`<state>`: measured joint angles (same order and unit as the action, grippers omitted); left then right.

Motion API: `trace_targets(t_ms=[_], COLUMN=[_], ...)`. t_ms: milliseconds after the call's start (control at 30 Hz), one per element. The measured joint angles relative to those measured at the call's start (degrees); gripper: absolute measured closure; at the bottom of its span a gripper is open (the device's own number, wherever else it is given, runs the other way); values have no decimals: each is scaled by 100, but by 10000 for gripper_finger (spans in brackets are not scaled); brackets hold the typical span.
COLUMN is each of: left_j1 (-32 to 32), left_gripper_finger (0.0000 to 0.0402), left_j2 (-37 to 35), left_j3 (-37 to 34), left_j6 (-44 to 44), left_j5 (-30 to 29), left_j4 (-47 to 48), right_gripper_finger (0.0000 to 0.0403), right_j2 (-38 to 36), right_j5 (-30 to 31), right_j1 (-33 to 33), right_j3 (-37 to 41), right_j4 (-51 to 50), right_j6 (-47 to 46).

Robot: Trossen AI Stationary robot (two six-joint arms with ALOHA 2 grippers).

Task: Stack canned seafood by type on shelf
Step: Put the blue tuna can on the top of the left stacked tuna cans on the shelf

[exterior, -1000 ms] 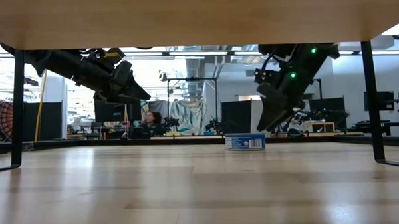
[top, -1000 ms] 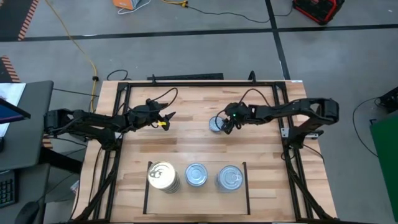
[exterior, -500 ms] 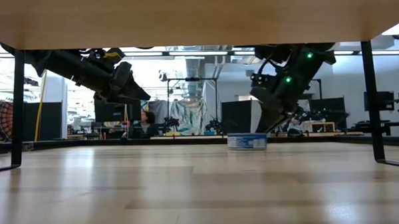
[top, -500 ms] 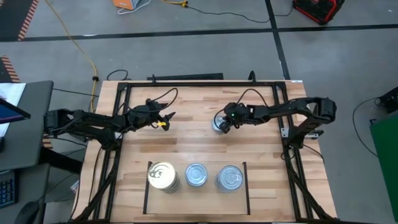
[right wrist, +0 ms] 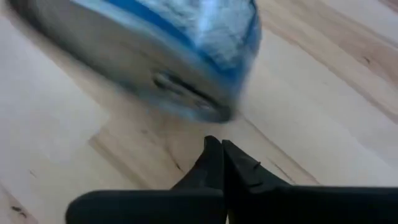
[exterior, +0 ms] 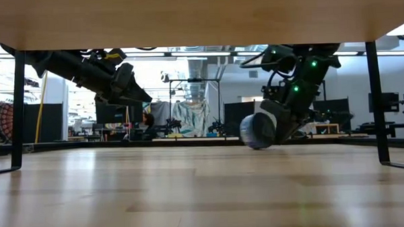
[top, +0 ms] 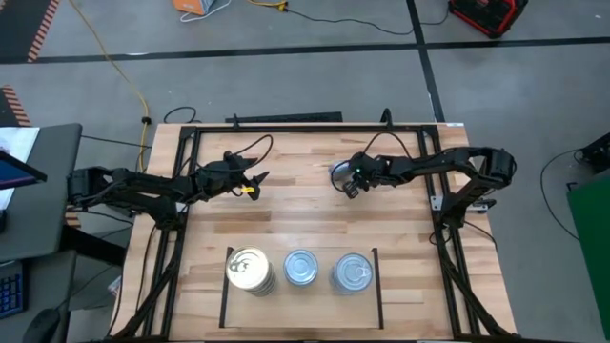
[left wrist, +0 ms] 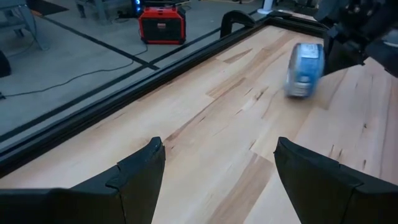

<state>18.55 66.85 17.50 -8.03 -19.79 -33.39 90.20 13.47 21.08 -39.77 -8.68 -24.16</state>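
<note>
One canned-seafood tin (right wrist: 168, 56) with a silver top and blue side is tipped up on its rim on the table's far middle (top: 338, 173) (exterior: 258, 132) (left wrist: 303, 70). My right gripper (right wrist: 217, 144) is shut with nothing between its fingers, its tips close under the tin's lower rim. On the shelf (top: 324, 305) near the front edge stand a gold-topped stack (top: 250, 270) and two silver-topped stacks (top: 301, 268) (top: 352, 272). My left gripper (left wrist: 217, 162) waits open above the table's left middle (top: 257, 182). My right gripper points its shut fingertips (right wrist: 214, 155) slanting down at the tilted tin's lower rim (right wrist: 205, 115). The tin is blurred, and I cannot tell whether the tips touch it. Only the tin's lower edge rests on the wood.
A black metal frame (top: 286, 127) runs round the table's far and side edges. Bare wood lies between the tilted tin and the shelf. Beyond the table in the low view is a workshop with a person (exterior: 148, 122) far off.
My right gripper has dipped and shifted a little toward the table's far edge. The tin, which lay flat on the wood, has tipped up onto its rim and moved slightly toward the far edge.
</note>
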Motion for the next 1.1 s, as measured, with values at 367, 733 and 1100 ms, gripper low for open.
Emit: trace_targets(t_ms=[367,733,1100], left_j1=[1,0,0], left_gripper_finger=[113,113,113], left_j2=[-1,0,-1], left_j3=[0,0,0], left_j6=[21,15,20], left_j5=[107,164,375], left_j4=[177,125,97], right_gripper_finger=[364,266,29], right_j2=[-836,-1173,368], right_j5=[55,-286,-482], right_j1=[94,-57,-30], right_j3=[-2,-8,-22], right_j4=[-482,303,3580], right_j6=[787,2532,2810])
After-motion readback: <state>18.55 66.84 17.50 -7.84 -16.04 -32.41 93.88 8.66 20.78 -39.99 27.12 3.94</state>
